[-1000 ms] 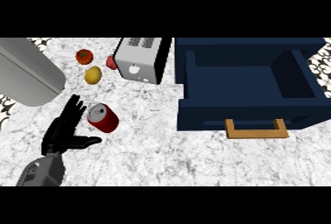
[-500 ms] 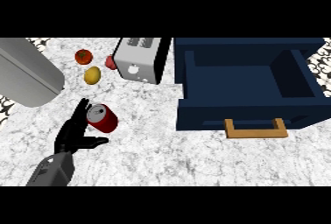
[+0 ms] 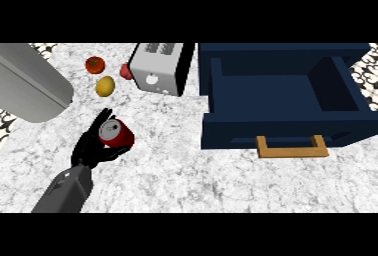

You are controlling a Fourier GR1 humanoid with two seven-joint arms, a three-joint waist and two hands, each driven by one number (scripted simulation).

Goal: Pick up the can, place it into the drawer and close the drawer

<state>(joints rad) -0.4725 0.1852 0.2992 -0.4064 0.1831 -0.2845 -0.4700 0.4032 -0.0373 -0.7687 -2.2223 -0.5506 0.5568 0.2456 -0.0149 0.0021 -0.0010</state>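
Desk point(image 3: 221, 185): white-grey marbled top, fills most of the head view.
Drawer point(image 3: 236, 132): navy, pulled open at the right. The inside is visible from above, one open compartment with nothing in it. A wooden handle point(image 3: 291, 147) sits on the front panel, facing the lower edge.
Big grey rounded body point(image 3: 29, 85): upper left, partly cut off by the frame; can't tell what it is.
Toaster point(image 3: 159, 67): silver, top centre, just left of the drawer's back corner.
Left forearm: grey, comes in from the lower left.
Left hand point(image 3: 90, 150): black, wrapped on the can point(image 3: 116, 134). Fingers run up the can's left side, thumb is tucked under its lower right, so the can is pinched between them.
Can: red with a silver top, tilted, left of centre on the desk side, well apart from the drawer. Can't tell if it's off the surface.
Small items left of the toaster: a red tomato point(image 3: 94, 64), a yellow fruit point(image 3: 105, 86) below it, and a red piece point(image 3: 125, 71) touching the toaster's side.
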